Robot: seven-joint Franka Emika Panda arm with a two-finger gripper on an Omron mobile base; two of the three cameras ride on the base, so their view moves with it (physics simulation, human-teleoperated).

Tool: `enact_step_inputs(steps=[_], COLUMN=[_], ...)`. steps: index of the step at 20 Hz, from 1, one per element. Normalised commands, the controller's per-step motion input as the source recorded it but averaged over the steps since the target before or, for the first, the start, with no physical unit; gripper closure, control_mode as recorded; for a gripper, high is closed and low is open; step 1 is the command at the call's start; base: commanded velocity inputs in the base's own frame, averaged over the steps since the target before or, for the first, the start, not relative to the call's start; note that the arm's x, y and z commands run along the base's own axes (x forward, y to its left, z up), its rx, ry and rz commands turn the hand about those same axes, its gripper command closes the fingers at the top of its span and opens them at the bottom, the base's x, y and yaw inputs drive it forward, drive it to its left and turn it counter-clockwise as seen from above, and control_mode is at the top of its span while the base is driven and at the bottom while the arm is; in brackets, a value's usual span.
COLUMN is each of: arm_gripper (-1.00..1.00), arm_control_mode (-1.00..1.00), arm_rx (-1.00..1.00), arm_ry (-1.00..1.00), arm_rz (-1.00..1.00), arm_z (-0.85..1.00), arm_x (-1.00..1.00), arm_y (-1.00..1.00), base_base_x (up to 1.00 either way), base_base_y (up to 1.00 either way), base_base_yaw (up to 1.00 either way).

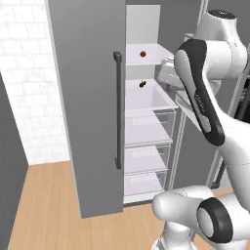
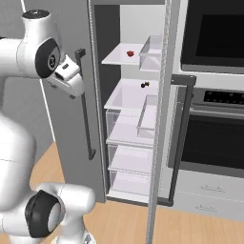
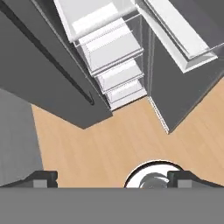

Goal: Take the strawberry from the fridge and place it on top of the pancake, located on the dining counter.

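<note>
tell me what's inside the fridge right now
Inside the open fridge, the strawberry sits on the upper white shelf and a small blackish lump on the shelf below. The clear drawers underneath look empty; the arm covers the right side.

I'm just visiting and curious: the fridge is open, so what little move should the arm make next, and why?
Probably swing the end effector up toward the upper shelf. The strawberry sits there inside the open fridge, above the blackish lump, while the hand view looks down at the floor, fingers spread wide and holding nothing.
</note>
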Motion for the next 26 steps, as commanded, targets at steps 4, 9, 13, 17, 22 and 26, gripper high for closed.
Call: enact_step_inputs(steps=[4, 9, 13, 17, 22, 26], arm_gripper=[-1.0, -1.0, -1.0, -1.0, -1.0, -1.0], arm_control_mode=[-1.0, -1.0, -1.0, -1.0, -1.0, 1.0], arm_rx=[-0.64, -0.1, 0.03, -0.02, 0.0, 0.0], arm_ry=[-0.51, -0.2, -0.22, -0.37, -0.32, -0.06], arm_rz=[0.54, 0.45, 0.14, -0.03, -0.07, -0.03], arm_z=[-0.52, 0.06, 0.09, 0.0, 0.0, 0.0], arm_x=[-0.49, -0.6, -0.53, -0.46, -0.37, 0.0], arm_y=[-0.19, -0.33, -0.06, 0.0, 0.0, 0.0], base_base_x=[0.0, 0.0, 0.0, 0.0, 0.0, 0.05], base_base_y=[0.0, 0.0, 0.0, 0.0, 0.0, -0.03], base_base_yaw=[0.0, 0.0, 0.0, 0.0, 0.0, -0.1])
